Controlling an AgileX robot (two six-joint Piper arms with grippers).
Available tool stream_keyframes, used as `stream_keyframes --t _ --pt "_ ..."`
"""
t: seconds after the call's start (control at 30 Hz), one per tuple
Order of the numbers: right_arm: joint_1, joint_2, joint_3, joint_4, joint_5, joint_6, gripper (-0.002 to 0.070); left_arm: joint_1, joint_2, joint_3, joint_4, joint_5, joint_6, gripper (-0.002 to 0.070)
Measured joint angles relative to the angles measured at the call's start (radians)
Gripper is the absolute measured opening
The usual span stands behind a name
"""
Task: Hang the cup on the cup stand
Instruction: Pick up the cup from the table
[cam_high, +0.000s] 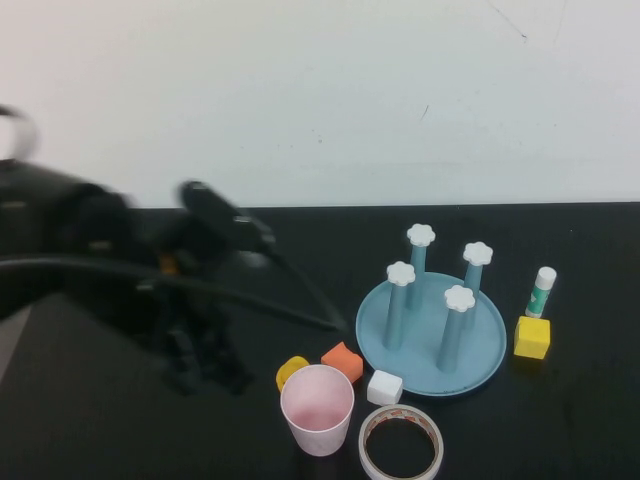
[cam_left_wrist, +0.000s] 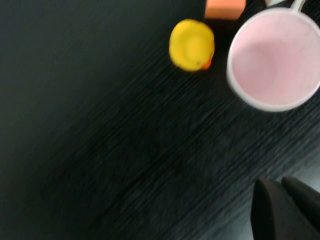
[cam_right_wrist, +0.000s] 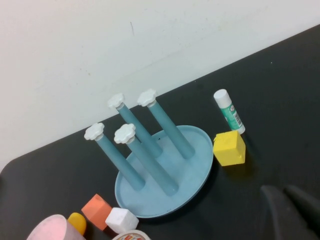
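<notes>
The pale pink cup stands upright, mouth up, near the table's front edge; it also shows in the left wrist view and at the edge of the right wrist view. The light blue cup stand with four white-capped pegs stands to its right, also seen in the right wrist view. My left gripper hangs well above the table left of the cup, blurred, its fingers together and empty. My right gripper is out of the high view, shut and empty, right of the stand.
A white tape roll lies right of the cup. A white cube and an orange block sit between cup and stand, a yellow duck behind the cup, to its left. A yellow cube and a glue stick are right of the stand.
</notes>
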Motion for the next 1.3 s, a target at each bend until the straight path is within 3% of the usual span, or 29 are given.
stream_keyframes --t 0.17,0.23,0.3,0.43,0.5,0.57,0.67,1.07,1.17,1.3 --pt "0.000 0.000 0.000 0.000 0.002 0.000 -0.0001 -0.076 0.161 -0.108 0.046 -0.001 -0.075 0.0008" --pt "0.000 0.000 0.000 0.000 0.006 0.000 -0.0001 -0.082 0.234 -0.163 0.040 0.020 -0.104 0.0061" --pt "0.000 0.000 0.000 0.000 0.008 0.000 -0.0001 -0.082 0.298 -0.214 0.017 0.054 -0.127 0.0158" --pt "0.000 0.000 0.000 0.000 0.011 0.000 -0.0001 -0.082 0.419 -0.301 0.007 0.092 -0.190 0.0456" --pt "0.000 0.000 0.000 0.000 0.013 0.000 -0.0001 -0.082 0.468 -0.324 0.001 0.092 -0.211 0.0537" --pt "0.000 0.000 0.000 0.000 0.013 0.000 -0.0001 -0.082 0.505 -0.337 -0.007 0.085 -0.224 0.0562" --pt "0.000 0.000 0.000 0.000 0.017 0.000 -0.0001 -0.071 0.552 -0.341 -0.034 0.076 -0.231 0.0545" --pt "0.000 0.000 0.000 0.002 0.021 -0.009 -0.0001 -0.058 0.671 -0.343 -0.100 -0.012 -0.225 0.0325" --pt "0.000 0.000 0.000 0.002 0.022 -0.009 -0.0001 -0.053 0.688 -0.343 -0.097 -0.017 -0.224 0.0237" --pt "0.000 0.000 0.000 0.002 0.023 -0.009 -0.0001 -0.048 0.701 -0.343 -0.090 -0.017 -0.177 0.0062"
